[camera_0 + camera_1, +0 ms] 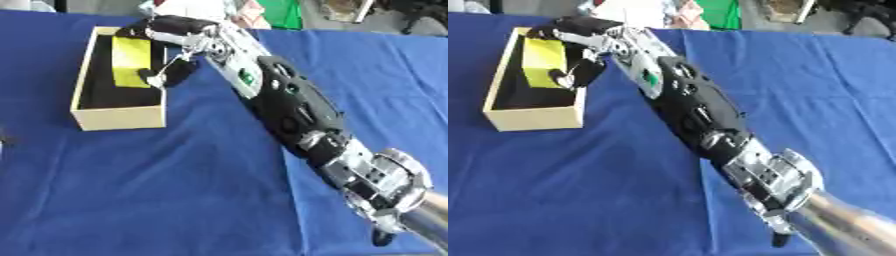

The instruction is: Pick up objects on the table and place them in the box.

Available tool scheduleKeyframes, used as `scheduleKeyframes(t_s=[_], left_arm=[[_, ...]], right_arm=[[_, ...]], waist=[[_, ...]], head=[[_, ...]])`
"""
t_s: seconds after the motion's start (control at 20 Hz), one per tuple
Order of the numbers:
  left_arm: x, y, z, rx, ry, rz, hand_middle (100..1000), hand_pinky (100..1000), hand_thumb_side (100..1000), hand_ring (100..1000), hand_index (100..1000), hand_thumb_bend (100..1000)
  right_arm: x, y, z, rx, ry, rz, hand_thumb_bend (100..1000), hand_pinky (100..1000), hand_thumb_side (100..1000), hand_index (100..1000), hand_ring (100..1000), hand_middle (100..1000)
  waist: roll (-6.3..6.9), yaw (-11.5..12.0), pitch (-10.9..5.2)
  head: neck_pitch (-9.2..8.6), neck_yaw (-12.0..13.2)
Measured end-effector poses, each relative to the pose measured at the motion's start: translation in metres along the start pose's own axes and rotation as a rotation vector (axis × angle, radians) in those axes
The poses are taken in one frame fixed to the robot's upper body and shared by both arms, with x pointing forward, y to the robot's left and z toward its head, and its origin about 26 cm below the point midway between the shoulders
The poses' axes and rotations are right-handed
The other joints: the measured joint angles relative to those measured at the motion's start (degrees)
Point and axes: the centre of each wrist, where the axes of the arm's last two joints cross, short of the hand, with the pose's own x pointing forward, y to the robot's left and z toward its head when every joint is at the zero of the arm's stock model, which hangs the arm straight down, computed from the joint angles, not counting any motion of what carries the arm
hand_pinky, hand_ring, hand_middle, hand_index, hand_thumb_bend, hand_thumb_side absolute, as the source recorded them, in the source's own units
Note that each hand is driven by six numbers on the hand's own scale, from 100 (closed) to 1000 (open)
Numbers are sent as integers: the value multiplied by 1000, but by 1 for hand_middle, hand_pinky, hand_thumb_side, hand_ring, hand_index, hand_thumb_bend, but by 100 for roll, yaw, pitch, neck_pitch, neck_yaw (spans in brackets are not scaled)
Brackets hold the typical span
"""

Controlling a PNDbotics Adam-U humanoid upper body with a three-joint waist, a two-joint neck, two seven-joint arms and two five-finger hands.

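Blue cloth (pixel 157 190) is spread over the whole table, creased in places, and everything else is set on it. Beyond its far edge a jumble of things is seen, among them something bright green (pixel 282 12), too unclear to name.

Across the cloth the right arm (pixel 293 107) is stretched from the lower right corner up toward the upper left, black along its middle with silver joints near the wrist and at the shoulder end.

At the upper left a pale wooden box (pixel 118 120) is placed, long and narrow, open at the top and dark inside. Its long side runs away from the robot, slightly askew.

Over the right-hand wall of the box, near its far end, the right hand (pixel 570 31) is held. Its fingers are curled down above the box and its thumb (pixel 579 74) is bent toward them, lower down by the box wall. Between them a yellow block (pixel 540 62) is seen; whether it is pinched or merely lies under the fingers cannot be told.

That yellow block is seen above the box, over its far half, against the dark lining.
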Motion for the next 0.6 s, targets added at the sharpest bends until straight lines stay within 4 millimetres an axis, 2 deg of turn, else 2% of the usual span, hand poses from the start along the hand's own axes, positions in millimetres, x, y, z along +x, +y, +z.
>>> scheduleKeyframes(t_s=[0.05, 0.15, 0.4, 0.6], left_arm=[[1, 0, -1, 0, -4, 0, 904, 712, 515, 1000, 929, 100], [1, 0, -1, 0, -6, 0, 903, 712, 516, 1000, 929, 100], [1, 0, -1, 1, -5, 1, 903, 711, 521, 1000, 930, 100], [1, 0, -1, 1, -4, 3, 903, 711, 519, 1000, 930, 100]], right_arm=[[1, 2, -1, 10, -5, 4, 100, 934, 227, 1000, 1000, 949], [3, 5, -3, 24, -12, 9, 100, 939, 226, 1000, 1000, 990], [0, 8, 0, 25, -8, -5, 100, 947, 250, 1000, 1000, 1000], [-1, 4, 4, -7, -15, -27, 100, 941, 213, 1000, 1000, 1000]], waist=[[0, 0, 0], [0, -4, 1], [0, -61, 1], [4, -121, 1]], head=[[0, -3], [0, -4], [-1, 16], [-2, 60]])
